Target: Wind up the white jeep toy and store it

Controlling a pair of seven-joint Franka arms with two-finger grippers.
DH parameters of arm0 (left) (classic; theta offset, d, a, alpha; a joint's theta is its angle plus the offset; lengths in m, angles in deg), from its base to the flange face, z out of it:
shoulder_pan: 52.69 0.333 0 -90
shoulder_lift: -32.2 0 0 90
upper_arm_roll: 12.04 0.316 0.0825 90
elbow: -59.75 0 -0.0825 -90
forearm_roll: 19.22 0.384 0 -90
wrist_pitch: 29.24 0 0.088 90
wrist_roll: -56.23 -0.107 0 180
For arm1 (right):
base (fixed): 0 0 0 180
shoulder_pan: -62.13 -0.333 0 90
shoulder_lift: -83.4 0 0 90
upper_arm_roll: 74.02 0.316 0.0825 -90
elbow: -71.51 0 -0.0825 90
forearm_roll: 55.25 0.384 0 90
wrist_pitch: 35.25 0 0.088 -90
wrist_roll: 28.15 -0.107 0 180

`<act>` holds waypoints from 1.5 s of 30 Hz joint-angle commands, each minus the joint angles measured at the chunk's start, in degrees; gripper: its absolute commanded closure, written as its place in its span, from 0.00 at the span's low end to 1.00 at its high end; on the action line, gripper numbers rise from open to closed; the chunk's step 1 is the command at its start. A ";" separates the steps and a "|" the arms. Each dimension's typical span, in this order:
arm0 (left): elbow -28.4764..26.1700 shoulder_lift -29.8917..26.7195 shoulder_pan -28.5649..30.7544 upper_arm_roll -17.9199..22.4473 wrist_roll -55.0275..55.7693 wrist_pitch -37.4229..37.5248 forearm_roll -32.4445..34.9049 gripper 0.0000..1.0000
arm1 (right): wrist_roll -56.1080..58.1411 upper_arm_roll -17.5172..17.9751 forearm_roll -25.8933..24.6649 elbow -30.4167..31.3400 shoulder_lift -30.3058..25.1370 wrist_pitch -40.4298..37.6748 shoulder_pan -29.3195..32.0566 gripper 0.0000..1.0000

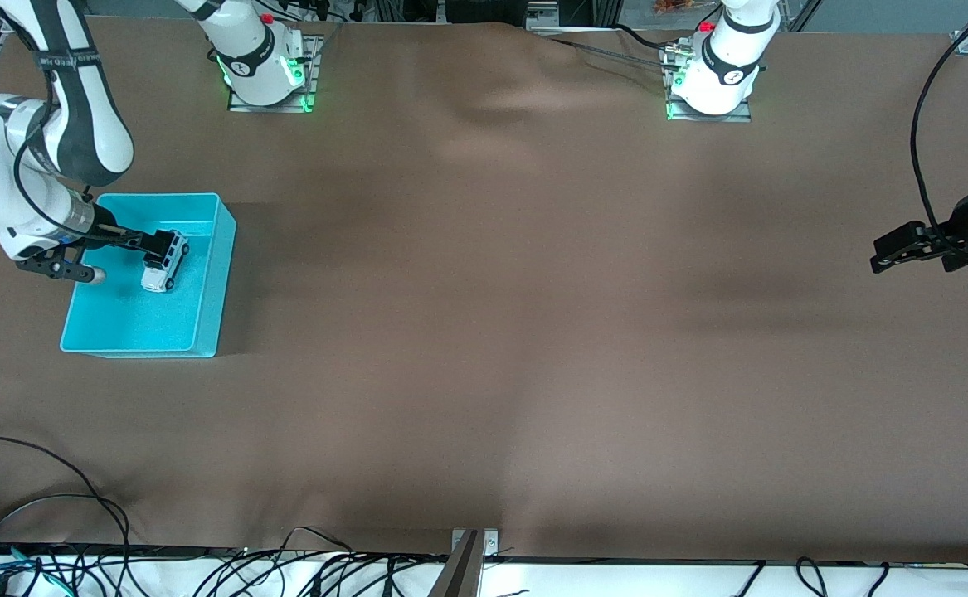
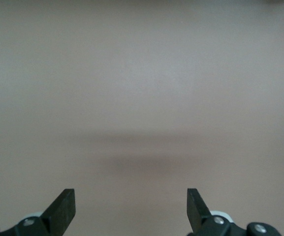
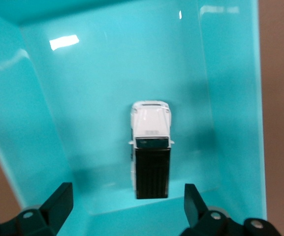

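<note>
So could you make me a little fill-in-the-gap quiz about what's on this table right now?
1. The white jeep toy sits inside a bin coloured ____.
2. The right gripper hangs over the bin with its fingers ____.
3. The jeep's roof is coloured ____.
4. The left gripper waits at its own end of the table, holding ____.

Missing words: turquoise; open; black; nothing
</note>
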State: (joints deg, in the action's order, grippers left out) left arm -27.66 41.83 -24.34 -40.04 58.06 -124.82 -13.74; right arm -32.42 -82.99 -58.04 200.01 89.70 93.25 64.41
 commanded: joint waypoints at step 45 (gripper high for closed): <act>-1.00 -1.19 0.47 -0.31 -1.04 0.57 -1.00 0.00 | -2.94 11.43 5.16 -36.21 -4.81 -38.85 -3.34 0.00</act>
State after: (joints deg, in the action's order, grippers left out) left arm -27.66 41.83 -24.34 -40.09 58.06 -124.82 -13.74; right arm -36.78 -71.90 -53.67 165.75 83.95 56.02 60.46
